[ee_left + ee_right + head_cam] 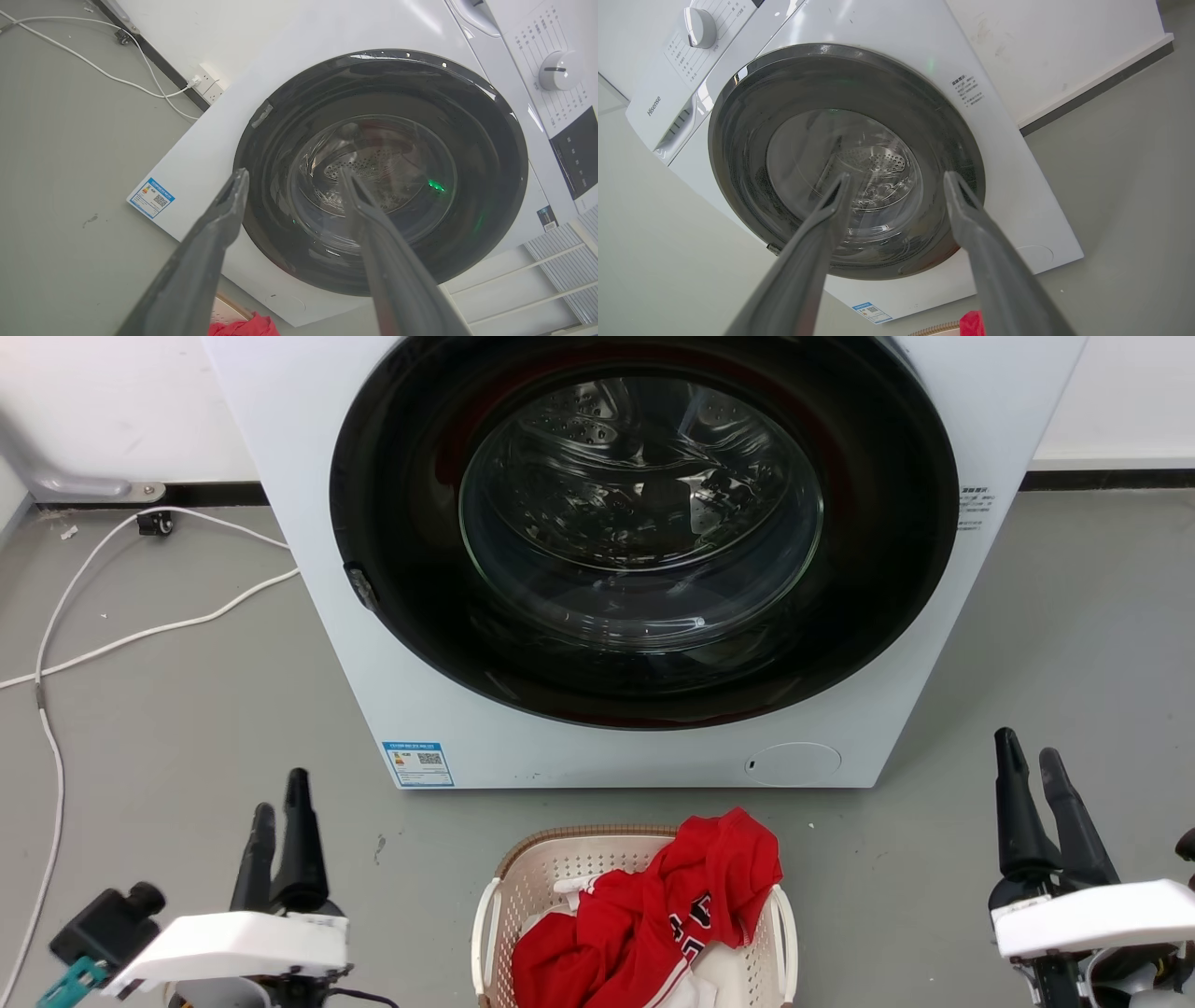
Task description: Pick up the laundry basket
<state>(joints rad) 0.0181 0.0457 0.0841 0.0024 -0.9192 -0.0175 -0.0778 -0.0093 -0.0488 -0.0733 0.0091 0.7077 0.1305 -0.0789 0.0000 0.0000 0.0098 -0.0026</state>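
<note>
Laundry basket [560,840] on the floor, just in front of the washer [280,429], with neither hand touching it.
One basket, with two white side handles and a red garment [691,887] heaped over some white cloth inside, sits midway between the left hand [280,793] and the right hand [1027,747]. That placement looks meant to give each hand its own handle. Both hands hover well out to either side, each with its two dark fingers apart and nothing between them, pointing toward the one washer's closed round door rather than down at the basket. To my eye, they'd have to swing inward and lower to reach the handles. A white cable [140,635] trails across the floor at the left.
</note>
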